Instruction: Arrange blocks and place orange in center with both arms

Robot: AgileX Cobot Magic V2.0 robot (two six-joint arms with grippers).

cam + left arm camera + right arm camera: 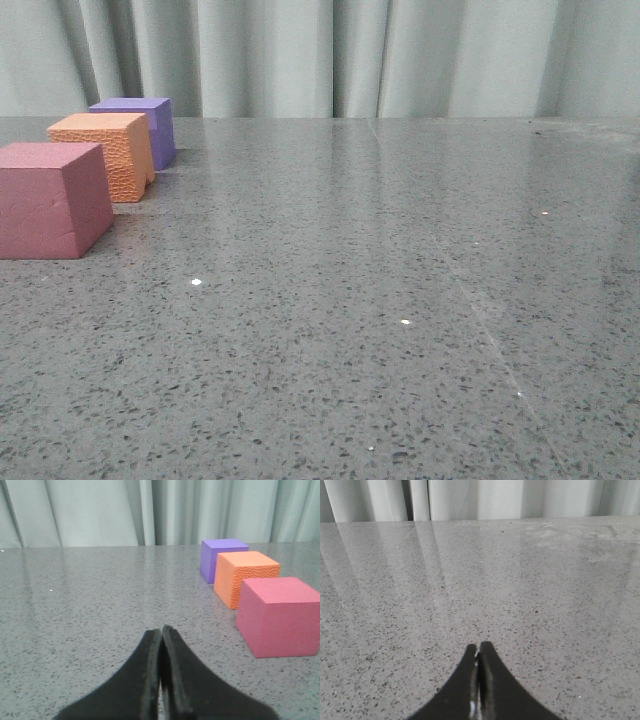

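Currently: red-pink block (50, 200), orange block (105, 153), purple block (140, 128) in line on table (380, 300); both jaws pressed together, empty.

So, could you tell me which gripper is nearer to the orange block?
Left. The left gripper has the orange block in its view, ahead and to one side; the right gripper sees only bare table.
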